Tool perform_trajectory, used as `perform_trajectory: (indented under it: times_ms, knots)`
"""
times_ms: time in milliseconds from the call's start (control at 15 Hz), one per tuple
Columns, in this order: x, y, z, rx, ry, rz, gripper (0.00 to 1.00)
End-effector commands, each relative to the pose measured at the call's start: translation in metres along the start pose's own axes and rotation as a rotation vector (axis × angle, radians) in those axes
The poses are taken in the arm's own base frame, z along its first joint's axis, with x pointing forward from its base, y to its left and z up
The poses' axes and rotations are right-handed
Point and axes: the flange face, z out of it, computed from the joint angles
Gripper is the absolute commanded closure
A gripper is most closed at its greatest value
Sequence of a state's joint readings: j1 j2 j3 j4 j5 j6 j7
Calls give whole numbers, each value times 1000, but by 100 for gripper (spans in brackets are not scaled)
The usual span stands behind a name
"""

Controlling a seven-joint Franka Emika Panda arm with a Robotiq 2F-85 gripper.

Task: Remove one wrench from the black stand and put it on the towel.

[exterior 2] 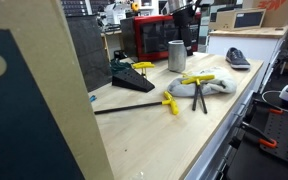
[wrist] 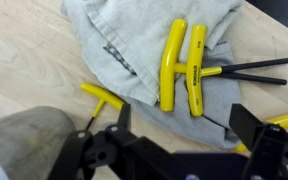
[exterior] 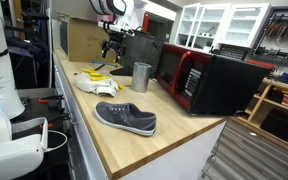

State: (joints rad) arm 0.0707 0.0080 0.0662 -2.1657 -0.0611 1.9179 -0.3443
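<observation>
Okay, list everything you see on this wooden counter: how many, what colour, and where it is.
T-handle wrenches: two, yellow handles, lying on the towel.
Loose wrench: one, yellow handle, on the counter between stand and towel.
Racked wrench: one, yellow handle, on the stand.
Stand: one, black, on the counter.
Towel: one, grey, crumpled on the counter.
Metal cup: one, silver, beside the towel.
Shoe: one, dark grey with a white sole, near the counter's edge.
Microwave: one, red and black, beyond the cup.
Cardboard box: one, brown, far end.
Gripper: one, black, open, above the towel.
</observation>
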Motion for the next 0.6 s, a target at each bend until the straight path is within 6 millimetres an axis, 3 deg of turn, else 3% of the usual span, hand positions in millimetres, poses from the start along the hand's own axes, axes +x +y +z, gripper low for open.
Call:
perform_trajectory:
  times_ms: [0, 267, 533]
  knots:
    - [4, 17, 16, 40, -54, 168, 0]
    - [-2, 42, 35, 42, -42, 311, 0]
    - [-8, 60, 40, 16, 57, 457, 0]
